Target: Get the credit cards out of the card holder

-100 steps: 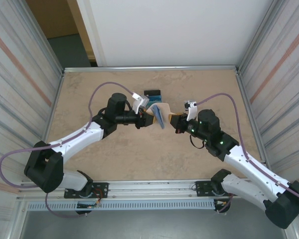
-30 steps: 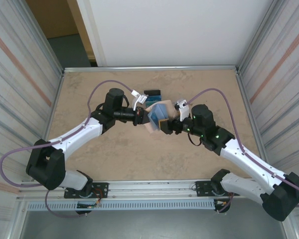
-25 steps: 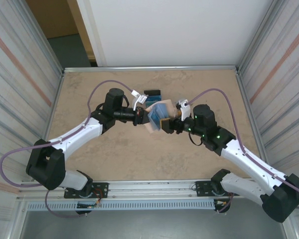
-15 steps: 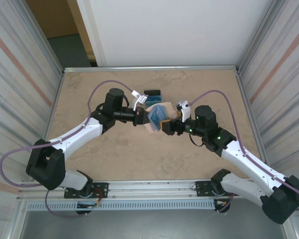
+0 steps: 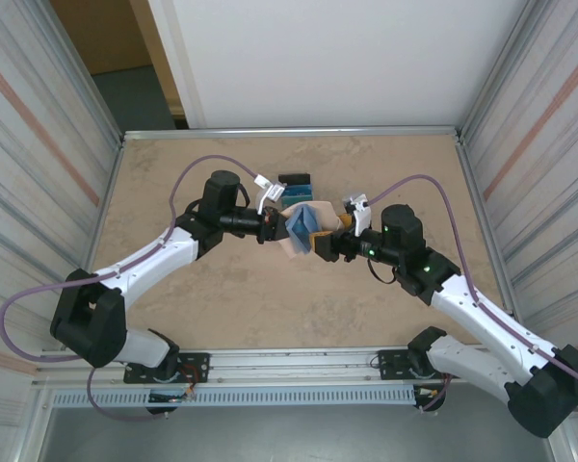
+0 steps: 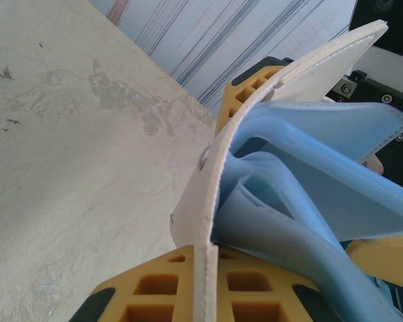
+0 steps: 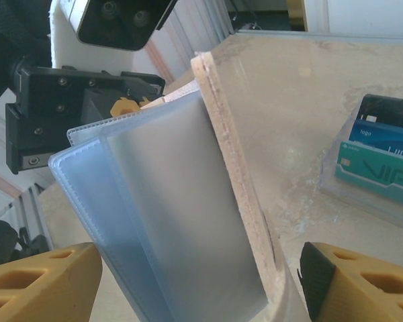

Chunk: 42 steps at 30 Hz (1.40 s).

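Card holder [image 5: 302,222] fanned open over mid-bench, right tool [image 5: 325,243] lined up on it

The left tool [image 5: 277,229] is clamped on the holder's tan cover and holds it up off the bench [image 5: 222,308]. The pale blue sleeves splay out to the right, straight at the right tool. That one's gaping wide with nothing in it, a finger on each side of the sleeves' free edge, so the right arm's closest for the pull. Can't tell if the frosted sleeves hold any credit cards.
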{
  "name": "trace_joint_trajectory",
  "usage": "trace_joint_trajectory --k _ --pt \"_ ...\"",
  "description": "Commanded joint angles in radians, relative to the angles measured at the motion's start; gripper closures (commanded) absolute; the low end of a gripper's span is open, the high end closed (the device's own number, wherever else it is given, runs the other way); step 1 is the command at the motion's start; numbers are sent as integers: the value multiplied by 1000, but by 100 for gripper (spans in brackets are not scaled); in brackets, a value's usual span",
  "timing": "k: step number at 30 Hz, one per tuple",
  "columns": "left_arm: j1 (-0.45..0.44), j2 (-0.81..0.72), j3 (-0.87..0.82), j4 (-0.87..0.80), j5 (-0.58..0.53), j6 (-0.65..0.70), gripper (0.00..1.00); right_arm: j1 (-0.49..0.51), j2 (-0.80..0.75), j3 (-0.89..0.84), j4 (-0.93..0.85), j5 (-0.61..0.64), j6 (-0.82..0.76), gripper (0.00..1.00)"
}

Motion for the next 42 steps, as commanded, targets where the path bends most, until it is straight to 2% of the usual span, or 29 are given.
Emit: trace_joint_trajectory --k 1,9,12,15,18,21,27,42 --pt "-3 -16 15 34 42 9 100 -7 -13 -13 7 25 22 23" --pt "-4 -16 15 31 45 8 100 -10 -9 -12 12 62 28 28" --pt "-4 -17 14 31 45 10 100 -11 -12 -14 16 55 27 33" --pt "-5 -17 14 32 48 10 100 -18 -14 -19 27 39 32 44" --pt "-4 -15 14 40 55 9 100 -26 -14 -24 35 29 41 46" --pt "-5 -16 14 42 57 11 100 -37 -15 -30 49 4 49 46" --pt "-4 -14 14 49 60 7 100 -48 -15 -39 88 -97 57 39" --pt "-5 -16 18 59 65 -3 100 -48 -24 -39 84 -109 55 32"
